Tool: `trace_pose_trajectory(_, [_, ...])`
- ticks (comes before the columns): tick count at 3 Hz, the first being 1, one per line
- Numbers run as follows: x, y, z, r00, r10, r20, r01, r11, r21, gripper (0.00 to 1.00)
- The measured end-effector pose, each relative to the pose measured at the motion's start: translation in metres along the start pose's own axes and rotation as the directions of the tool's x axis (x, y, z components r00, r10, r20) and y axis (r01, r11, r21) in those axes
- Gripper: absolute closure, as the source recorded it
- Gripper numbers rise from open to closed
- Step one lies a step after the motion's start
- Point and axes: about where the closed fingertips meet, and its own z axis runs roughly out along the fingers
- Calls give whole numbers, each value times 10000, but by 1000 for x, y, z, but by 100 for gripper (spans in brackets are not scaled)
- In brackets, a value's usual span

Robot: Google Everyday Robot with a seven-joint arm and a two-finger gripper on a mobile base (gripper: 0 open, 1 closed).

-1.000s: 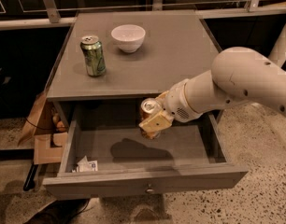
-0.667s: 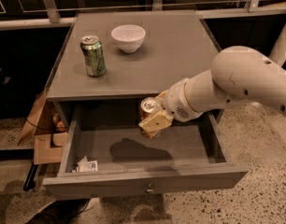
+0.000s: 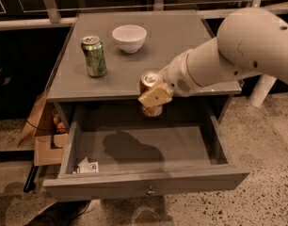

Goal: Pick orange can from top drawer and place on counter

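**Orange can [image 3: 148,80] held at the tabletop [image 3: 181,41] edge**

The can is clamped between the closed fingers [image 3: 158,98] of the gripper [image 3: 152,95], above the open top drawer [image 3: 144,183], just at the tabletop's near edge. More height is probably needed so the lip is cleared. Bare space right of the green can [image 3: 93,55] is best targeted.

Jaws and orange can [image 3: 148,80] higher, at counter [image 3: 181,36] edge.
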Motion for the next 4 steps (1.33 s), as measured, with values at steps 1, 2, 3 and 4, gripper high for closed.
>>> trace_pose_trajectory(1, [-16, -33, -5, 9998, 163, 86, -168, 9982, 584, 100])
trace_pose_trajectory(2, [-24, -68, -1, 9995, 281, 137, -295, 9936, 1093, 100])
trace_pose_trajectory(3, [-26, -96, 3, 9986, 511, 107, -521, 9890, 1382, 100])
trace_pose_trajectory(4, [-24, -115, 9, 9960, 894, 36, -890, 9855, 1448, 100])
